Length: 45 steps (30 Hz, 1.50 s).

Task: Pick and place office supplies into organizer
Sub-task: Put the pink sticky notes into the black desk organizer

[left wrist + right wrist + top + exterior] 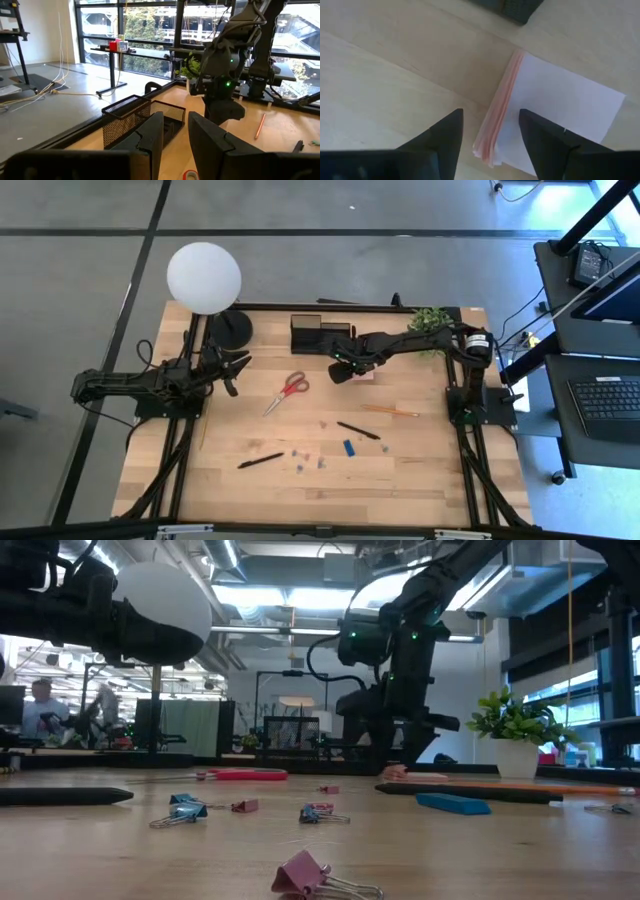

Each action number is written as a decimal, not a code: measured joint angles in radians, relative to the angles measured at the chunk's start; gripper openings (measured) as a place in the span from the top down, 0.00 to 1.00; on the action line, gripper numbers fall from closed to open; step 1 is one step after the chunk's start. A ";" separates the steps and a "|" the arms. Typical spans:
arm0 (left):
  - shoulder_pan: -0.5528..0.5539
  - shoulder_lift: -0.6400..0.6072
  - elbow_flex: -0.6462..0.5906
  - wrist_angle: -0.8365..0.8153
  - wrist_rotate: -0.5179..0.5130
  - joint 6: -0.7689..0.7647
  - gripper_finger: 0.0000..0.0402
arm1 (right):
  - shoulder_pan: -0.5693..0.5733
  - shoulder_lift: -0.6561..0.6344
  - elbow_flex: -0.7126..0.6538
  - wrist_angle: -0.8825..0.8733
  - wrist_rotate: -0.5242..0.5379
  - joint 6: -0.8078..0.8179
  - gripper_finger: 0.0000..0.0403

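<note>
Right gripper [487, 132] hangs low over the sticky-note pad [550, 110], fingers spread apart with the pad's near edge right between them, not yet pinched. The pad lies flat on the table [420, 470], just at four o'clock of the organizer [320, 335], near the plant [432, 320]. It's a thin square stack, pink along the layered edge, top sheet pale. Left gripper [235, 372] waits at nine o'clock of the table, fingers parted, with the scissors [287, 391] off at its three o'clock
</note>
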 joint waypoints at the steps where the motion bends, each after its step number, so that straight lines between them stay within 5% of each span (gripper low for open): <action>1: 0.000 0.000 0.000 0.000 0.000 0.000 0.79 | 0.000 0.001 0.000 0.000 0.001 0.000 0.55; 13: 0.000 0.000 0.000 0.000 0.000 0.000 0.79 | 0.000 0.004 0.000 0.004 0.016 -0.025 0.81; 26: 0.000 0.000 0.000 0.000 0.000 0.000 0.79 | 0.000 0.005 0.000 0.002 0.009 -0.129 0.97; 45: 0.000 0.000 0.000 0.000 0.000 0.000 0.79 | 0.008 0.009 0.061 -0.074 -0.054 -0.154 0.99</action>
